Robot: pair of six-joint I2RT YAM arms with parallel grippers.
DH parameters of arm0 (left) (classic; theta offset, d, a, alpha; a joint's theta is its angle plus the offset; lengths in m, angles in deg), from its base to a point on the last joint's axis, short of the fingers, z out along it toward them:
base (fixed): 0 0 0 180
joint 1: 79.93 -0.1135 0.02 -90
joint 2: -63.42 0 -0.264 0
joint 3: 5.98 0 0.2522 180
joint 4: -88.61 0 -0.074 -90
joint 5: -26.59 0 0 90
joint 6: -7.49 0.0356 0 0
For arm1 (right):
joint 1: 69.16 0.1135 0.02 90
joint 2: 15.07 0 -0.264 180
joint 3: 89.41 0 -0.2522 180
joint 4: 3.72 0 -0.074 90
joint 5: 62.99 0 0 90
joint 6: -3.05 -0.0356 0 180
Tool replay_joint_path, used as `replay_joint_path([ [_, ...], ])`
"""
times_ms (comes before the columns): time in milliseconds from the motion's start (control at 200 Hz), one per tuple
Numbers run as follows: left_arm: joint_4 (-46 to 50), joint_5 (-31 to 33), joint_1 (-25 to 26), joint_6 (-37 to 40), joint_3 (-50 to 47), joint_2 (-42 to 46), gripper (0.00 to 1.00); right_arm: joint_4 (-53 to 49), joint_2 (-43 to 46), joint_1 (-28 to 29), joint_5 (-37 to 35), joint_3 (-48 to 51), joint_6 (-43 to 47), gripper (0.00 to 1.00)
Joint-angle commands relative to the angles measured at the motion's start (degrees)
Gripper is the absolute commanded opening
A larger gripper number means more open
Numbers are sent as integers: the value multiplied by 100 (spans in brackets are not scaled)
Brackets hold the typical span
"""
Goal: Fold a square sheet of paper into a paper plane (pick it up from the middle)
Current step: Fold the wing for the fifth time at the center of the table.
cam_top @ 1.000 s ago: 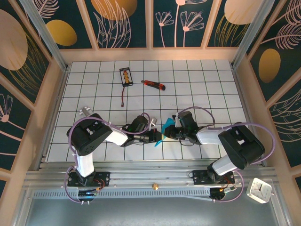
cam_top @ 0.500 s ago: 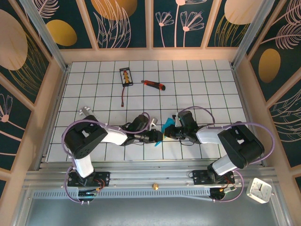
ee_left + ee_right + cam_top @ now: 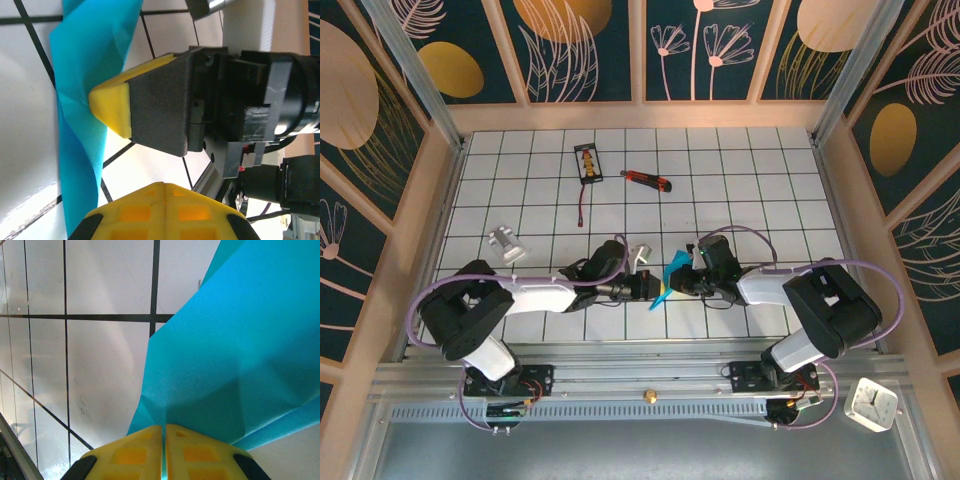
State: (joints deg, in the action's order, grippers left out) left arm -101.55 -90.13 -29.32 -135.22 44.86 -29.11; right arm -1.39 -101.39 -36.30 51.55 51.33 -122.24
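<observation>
1. From above, the folded sheet of paper point(image 3: 666, 279) stands up on edge between the two arms, at the near middle of the gridded table point(image 3: 750, 200). The left gripper point(image 3: 649, 289) reaches it from the left side and the right gripper point(image 3: 680, 281) from the right side. Their openings are too small to judge here. A red-and-black utility knife point(image 3: 647, 180) lies well apart, toward the far side.
2. In the left wrist view, the left gripper point(image 3: 162, 200) has its yellow fingers pressed together, with no gap. The sheet of paper point(image 3: 90, 45) passes just beside them on the left; I cannot tell if they pinch it. The right gripper point(image 3: 112, 106) touches the paper with its yellow tip.
3. In the right wrist view, the right gripper point(image 3: 163, 442) is closed on the sheet of paper point(image 3: 225, 365); a thin blue line shows in the seam between the fingers. The paper rises creased above the table point(image 3: 105, 365).
</observation>
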Motion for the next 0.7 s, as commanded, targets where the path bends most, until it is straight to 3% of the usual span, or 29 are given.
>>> replay_joint_path([
  [0,-202,-157,32,36,283,-282,1,-634,-222,-87,-520,106,57,13],
  [345,-163,-421,43,65,501,-897,1,-650,-244,-102,-537,75,65,13],
  [696,115,-185,36,116,467,-1065,2,-652,-191,-105,-511,62,72,13],
])
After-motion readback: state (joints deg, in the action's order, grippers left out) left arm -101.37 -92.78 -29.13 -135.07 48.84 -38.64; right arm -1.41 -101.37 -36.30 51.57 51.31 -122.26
